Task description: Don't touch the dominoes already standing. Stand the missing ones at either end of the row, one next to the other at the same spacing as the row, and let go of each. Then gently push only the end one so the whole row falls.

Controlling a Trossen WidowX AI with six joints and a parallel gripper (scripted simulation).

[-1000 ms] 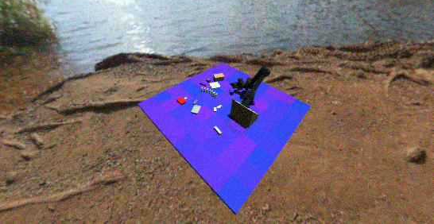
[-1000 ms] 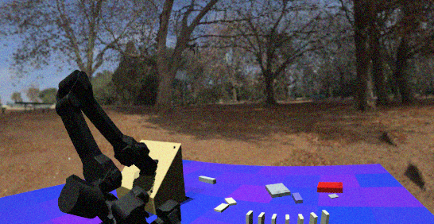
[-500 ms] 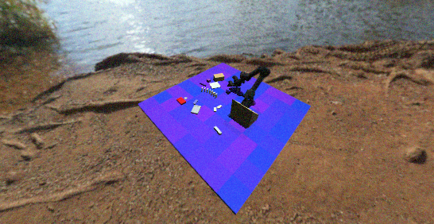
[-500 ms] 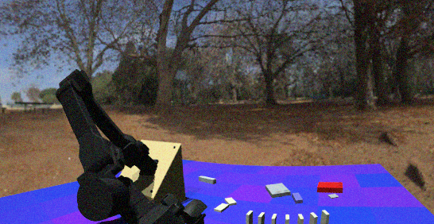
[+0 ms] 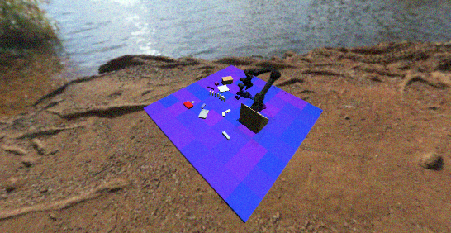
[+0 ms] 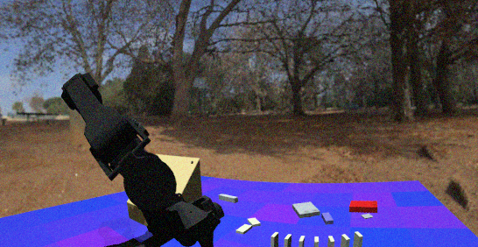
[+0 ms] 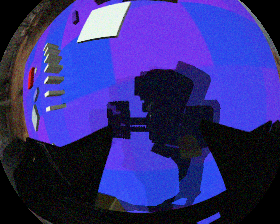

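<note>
A row of standing white dominoes (image 5: 218,96) (image 6: 301,241) (image 7: 54,79) shows upright and evenly spaced; the exterior view cuts off their lower parts. Two pale dominoes (image 5: 223,113) (image 6: 243,229) lie flat near each other, between the row and the tan slanted block. My gripper (image 7: 159,127) is wide open and empty, pointing down above the mat, off to one side of the row. The arm's shadow falls on the mat below it. No domino shows between the fingers in the wrist view. In the exterior view the dark arm hides the mat behind it.
The tan slanted block (image 5: 253,118) (image 6: 188,179) stands by the arm base. A white sheet (image 5: 223,88) (image 7: 103,22) and a brown box (image 5: 227,79) lie beyond the row. A red block (image 5: 188,104) (image 6: 363,206), a grey slab (image 5: 203,113) (image 6: 305,209) and a long white block (image 5: 226,135) (image 6: 228,198) lie about.
</note>
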